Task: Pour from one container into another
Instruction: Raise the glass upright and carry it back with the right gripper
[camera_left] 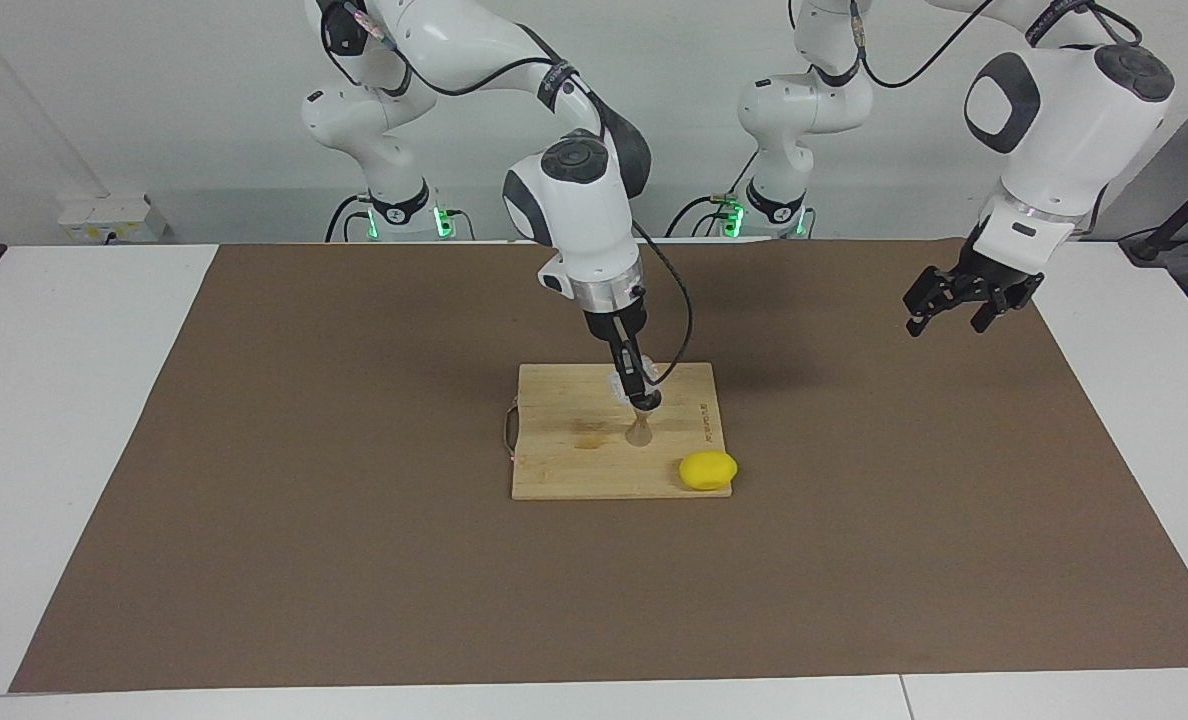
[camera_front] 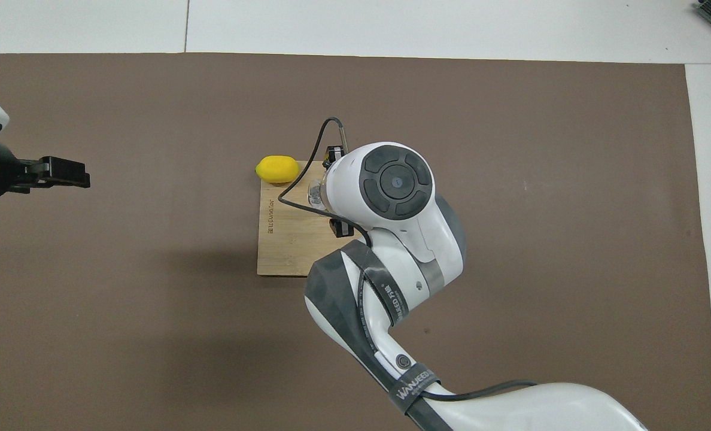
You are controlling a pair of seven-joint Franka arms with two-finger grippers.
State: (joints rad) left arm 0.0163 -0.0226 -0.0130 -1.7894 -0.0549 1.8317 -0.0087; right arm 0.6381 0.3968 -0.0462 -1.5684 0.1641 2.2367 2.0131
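1. We take the rectangular pale wooden cutting board (camera_left: pixel 574 455) as our landmark; it lies on the brown mat (camera_left: pixel 304 500) that covers the middle of the white counter (camera_left: pixel 64 400).
2. The right tool (camera_left: pixel 642 398) hangs over the board's middle, its arm coming down steeply from above.
3. We see this tool clamped on the small squat clear cup (camera_left: pixel 618 383), which it holds in the air above the board, tipped over on its side.
4. In the overhead view a sliver of the clear cup (camera_front: pixel 315 194) shows at the edge of the right arm's white wrist, which covers most of the board's middle.
5. The small silvery hourglass-shaped steel jigger (camera_left: pixel 639 432) stands upright on the board, directly below the right tool's fingertips and the held cup.
6. We cannot tell whether the tool's tips touch the jigger's rim or stop just above it.
7. We cannot make out any liquid in the cup or in the jigger.
8. A yellow oval lemon (camera_left: pixel 708 470) sits at the board's corner that is farther from the robots and toward the left arm's end of the counter, partly on the board and partly over its edge.
9. The left tool (camera_left: pixel 947 308) waits in the air over the mat, well apart from the board toward the left arm's end of the counter; its fingers are spread and hold nothing.
10. A thin dark wire handle (camera_left: pixel 507 432) sticks out of the board's edge toward the right arm's end of the counter.
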